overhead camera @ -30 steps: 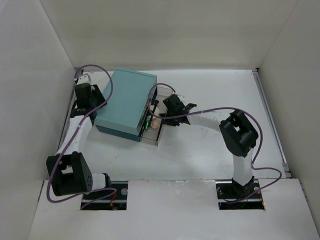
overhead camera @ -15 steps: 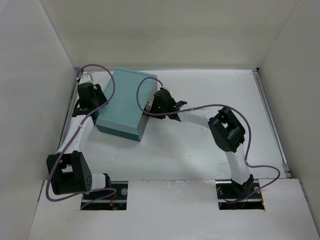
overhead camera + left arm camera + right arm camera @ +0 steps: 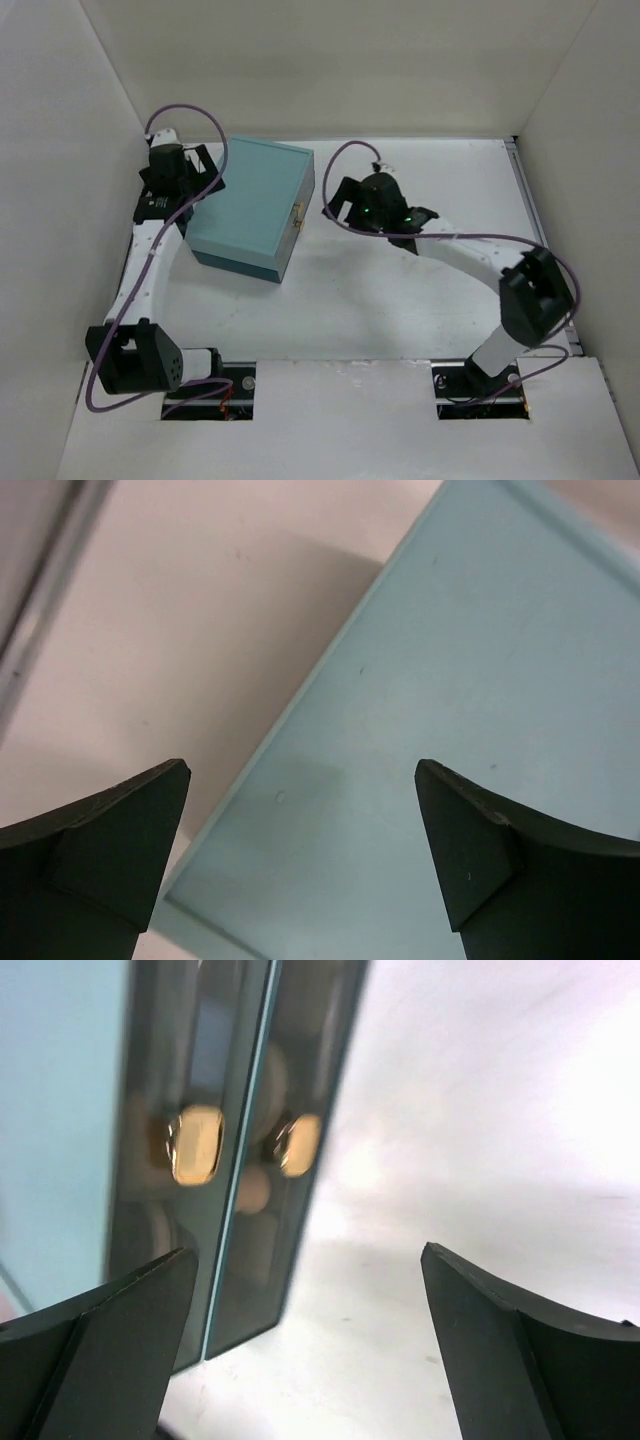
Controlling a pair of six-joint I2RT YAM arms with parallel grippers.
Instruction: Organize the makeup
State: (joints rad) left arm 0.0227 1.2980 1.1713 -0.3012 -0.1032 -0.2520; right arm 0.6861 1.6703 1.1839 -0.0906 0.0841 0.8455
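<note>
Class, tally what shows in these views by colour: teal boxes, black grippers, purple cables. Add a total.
teal box: 1
black grippers: 2, left gripper and right gripper
purple cables: 2
total: 5

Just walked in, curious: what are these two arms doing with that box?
The teal box sits shut on the table. The right gripper, open and empty, faces its gold clasp without touching. The left gripper, also open, hovers over the box's opposite edge. Some makeup is dimly in sight through the box's clear front.
</note>
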